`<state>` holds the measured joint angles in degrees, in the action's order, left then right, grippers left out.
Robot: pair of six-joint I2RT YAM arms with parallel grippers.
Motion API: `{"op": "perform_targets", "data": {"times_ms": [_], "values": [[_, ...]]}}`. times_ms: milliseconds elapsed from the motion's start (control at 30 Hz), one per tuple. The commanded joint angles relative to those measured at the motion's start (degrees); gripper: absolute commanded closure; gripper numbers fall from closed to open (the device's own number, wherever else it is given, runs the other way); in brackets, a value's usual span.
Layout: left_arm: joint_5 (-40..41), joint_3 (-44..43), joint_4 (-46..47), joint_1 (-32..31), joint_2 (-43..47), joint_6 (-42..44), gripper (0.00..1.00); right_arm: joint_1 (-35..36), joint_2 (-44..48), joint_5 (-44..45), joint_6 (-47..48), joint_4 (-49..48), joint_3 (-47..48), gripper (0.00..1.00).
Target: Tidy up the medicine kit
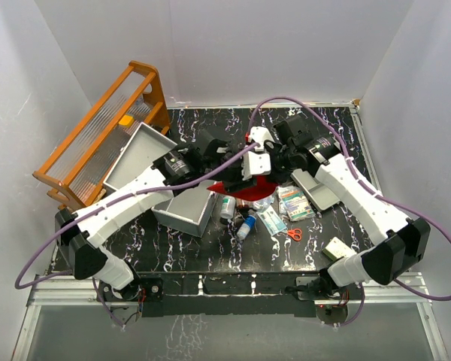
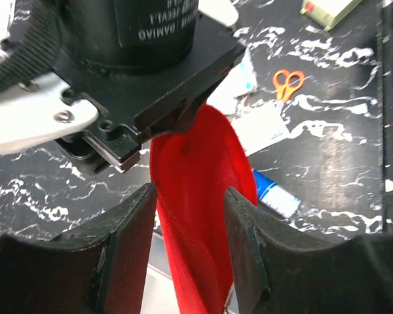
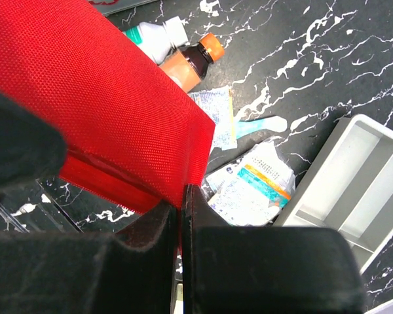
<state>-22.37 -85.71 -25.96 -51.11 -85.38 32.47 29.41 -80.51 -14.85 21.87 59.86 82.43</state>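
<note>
Top external view, nearest your arm bases: one small cream box [image 1: 334,248] lies on the black marbled tabletop [image 1: 210,252] close to the right arm, and just past it lies one pair of orange-handled scissors [image 1: 295,234]. Beyond those is a loose cluster with several paper sachets [image 1: 273,220], one blue-and-white tube [image 1: 246,225] and one white bottle [image 1: 227,207]. The right wrist view also shows one amber bottle [image 3: 193,62] with an orange cap, just beside the white one. You have three grey trays: one [image 1: 186,210] next to the left forearm, one [image 1: 316,188] partly under the right forearm, and one [image 1: 139,154] tilted at the far left. Over the cluster, at mid-table, both arms meet at the single red pouch [image 1: 249,188]. Your right pincer [image 3: 181,203] is clamped almost closed on a thin edge of the fabric. Your left pincer [image 2: 190,196] has its fingers part-way apart, and red fabric lies between them, not yet gripped. Farthest back on the left stands one orange wooden rack [image 1: 105,128], beside the tilted tray.
</note>
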Motion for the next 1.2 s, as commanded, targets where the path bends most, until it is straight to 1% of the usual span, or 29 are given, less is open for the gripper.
{"op": "perform_targets", "data": {"times_ms": [0, 100, 267, 300, 433, 500, 633, 800, 867, 1033, 1100, 1167], "values": [[8.66, -0.63, -1.91, -1.68, -0.92, 4.28, 0.56, 0.19, 1.45, 1.7, -0.91, 0.3, 4.17, 1.0], [10.02, -0.18, -1.57, -2.45, -1.06, 4.73, 0.56, 0.17, 1.85, 1.78, -0.87, 0.52, 4.23, 1.0], [12.26, 0.02, -0.23, -2.92, -0.99, 5.92, 0.63, 0.21, 3.74, 1.39, -0.62, 0.61, 4.18, 1.0], [12.67, 0.08, 0.02, -2.92, -0.89, 6.12, 0.64, 0.21, 4.11, 1.36, -0.6, 0.62, 4.14, 1.0], [13.8, 1.41, 2.67, -3.12, -0.14, 7.03, 0.56, 0.17, 5.04, 0.75, -0.38, 0.71, 3.59, 1.0], [13.88, 2.08, 3.41, -3.27, 0.25, 8.11, 0.57, 0.2, 5.45, 0.35, -0.25, 0.64, 3.29, 1.0], [14.21, 1.83, 2.45, -3.48, -0.24, 9.16, 0.67, 0.17, 5.9, -0.64, -0.1, 0.57, 3.34, 1.0], [14.09, 0.64, 0.81, -3.81, -0.46, 9.46, 0.89, 0.21, 5.33, -0.62, -0.22, 0.6, 2.88, 1.0], [13.17, 0.22, 0.2, -3.82, -0.25, 9.25, 1.0, 0.2, 5.15, -0.68, -0.39, 0.48, 2.66, 1.0], [11.54, 0.24, -1.18, -3.88, 0.05, 8.11, 1.0, 0.18, 5.95, -0.97, -1.63, -0.17, 2.91, 1.0], [11.43, 0.75, -0.81, -3.84, 0.48, 6.56, 1.0, 0.2, 7.05, -0.03, -3.02, -1.31, 2.51, 0.8], [11.23, 1.91, 0.54, -3.82, 1.49, 4.56, 1.0, 0.2, 8.73, -0.13, -3.35, -1.42, 1.95, 0.7]]}}
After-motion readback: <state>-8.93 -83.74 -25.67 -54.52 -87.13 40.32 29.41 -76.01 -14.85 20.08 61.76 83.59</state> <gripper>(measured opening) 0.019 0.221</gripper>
